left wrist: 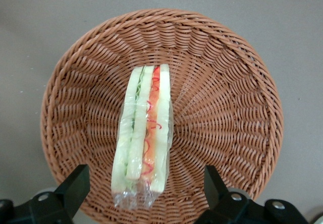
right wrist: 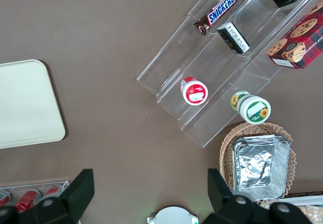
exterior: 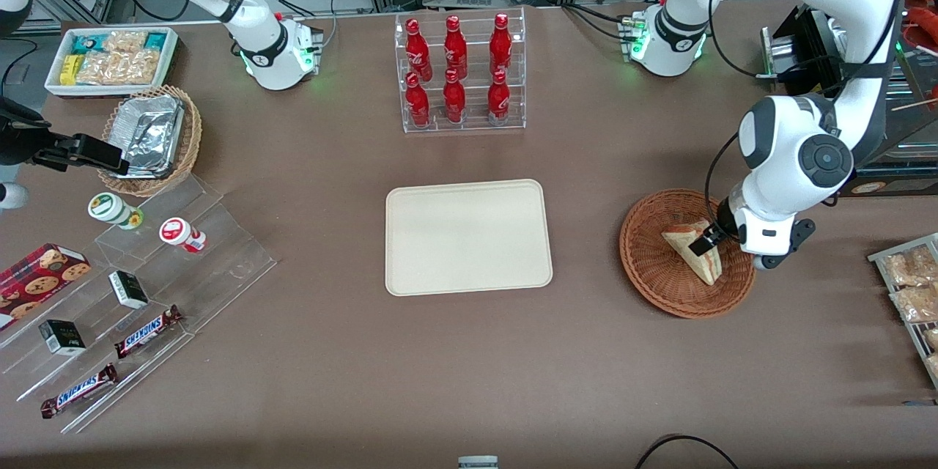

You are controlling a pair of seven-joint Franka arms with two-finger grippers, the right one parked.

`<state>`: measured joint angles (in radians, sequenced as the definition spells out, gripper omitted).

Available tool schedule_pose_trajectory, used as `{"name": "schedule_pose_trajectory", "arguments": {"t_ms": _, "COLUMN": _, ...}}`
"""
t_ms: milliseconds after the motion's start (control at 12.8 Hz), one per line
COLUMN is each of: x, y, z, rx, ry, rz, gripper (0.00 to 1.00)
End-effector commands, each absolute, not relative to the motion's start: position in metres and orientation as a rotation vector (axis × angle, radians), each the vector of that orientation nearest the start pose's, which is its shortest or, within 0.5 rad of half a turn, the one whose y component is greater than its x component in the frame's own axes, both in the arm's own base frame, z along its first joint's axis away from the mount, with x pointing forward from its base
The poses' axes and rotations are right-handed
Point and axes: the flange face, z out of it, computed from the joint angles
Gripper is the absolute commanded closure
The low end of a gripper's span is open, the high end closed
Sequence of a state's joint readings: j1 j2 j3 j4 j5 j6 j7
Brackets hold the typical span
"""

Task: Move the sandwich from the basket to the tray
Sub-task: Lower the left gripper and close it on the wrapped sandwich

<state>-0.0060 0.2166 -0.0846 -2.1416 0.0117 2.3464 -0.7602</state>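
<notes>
Pick-up step, approach phase. The tool (left wrist: 144, 183) hangs well above the basket (exterior: 645, 264), which stands on the table (exterior: 469, 366) toward the working arm's end, well apart from the tray (exterior: 469, 194). The sandwich (left wrist: 144, 138) lies in the basket, filling edge up, wrap intact. The tool's 2 fingers (left wrist: 74, 186) stand wide apart, both still well above the sandwich, touching neither bread nor wicker, and holding nothing. Judged next move: descend, clamp across the 2 bread faces without crushing, then lift clear of the basket rim before travelling to the bare tray.
</notes>
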Motion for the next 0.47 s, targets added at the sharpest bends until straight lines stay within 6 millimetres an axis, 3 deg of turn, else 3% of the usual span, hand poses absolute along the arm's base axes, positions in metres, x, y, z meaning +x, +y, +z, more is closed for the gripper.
{"name": "schedule_pose_trajectory", "arguments": {"t_ms": 0, "x": 0.557, "y": -0.052, "z": 0.289, "rx": -2.972, "ry": -1.051, "rz": -0.025, "gripper": 0.0}}
{"name": "schedule_pose_trajectory", "arguments": {"t_ms": 392, "x": 0.556, "y": -0.051, "z": 0.272, "rx": -2.966, "ry": -1.064, "rz": 0.01, "gripper": 0.0}}
